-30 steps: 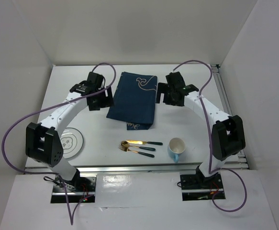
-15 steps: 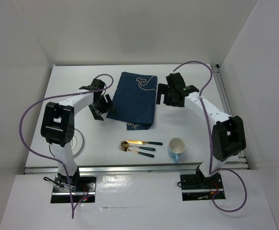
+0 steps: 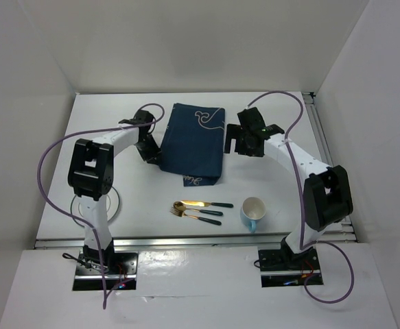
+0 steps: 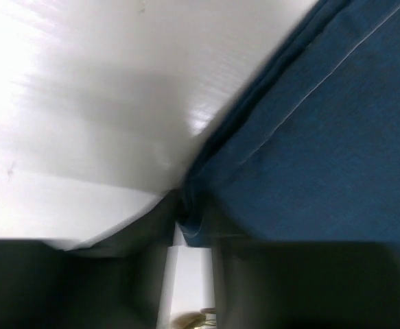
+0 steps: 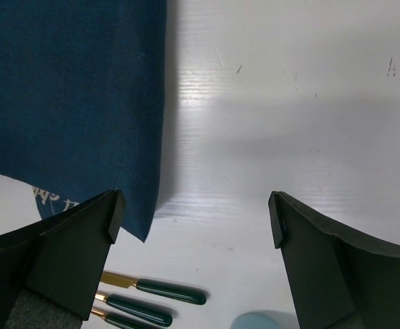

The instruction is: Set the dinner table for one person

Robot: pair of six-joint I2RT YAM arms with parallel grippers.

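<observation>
The white dinner table (image 3: 117,123) carries a navy placemat (image 3: 193,140), folded, at the back middle. My left gripper (image 3: 151,152) is down at the placemat's left edge. In the left wrist view its dark fingers stand close together, and the cloth's folded edge (image 4: 193,223) is pinched at their tips. My right gripper (image 3: 244,140) hovers just off the placemat's right edge. It is wide open and empty in the right wrist view (image 5: 193,219), with the cloth (image 5: 69,89) by its left finger.
Gold cutlery with dark green handles (image 3: 200,209) lies in front of the placemat. A light blue cup (image 3: 252,212) stands to its right. A white plate (image 3: 107,205) sits at the near left, partly under the left arm. Metal rails run along the near and right edges.
The left arm swung in to the placemat's left edge and its jaws went from wide open to closed on the cloth. The right arm barely moved.
</observation>
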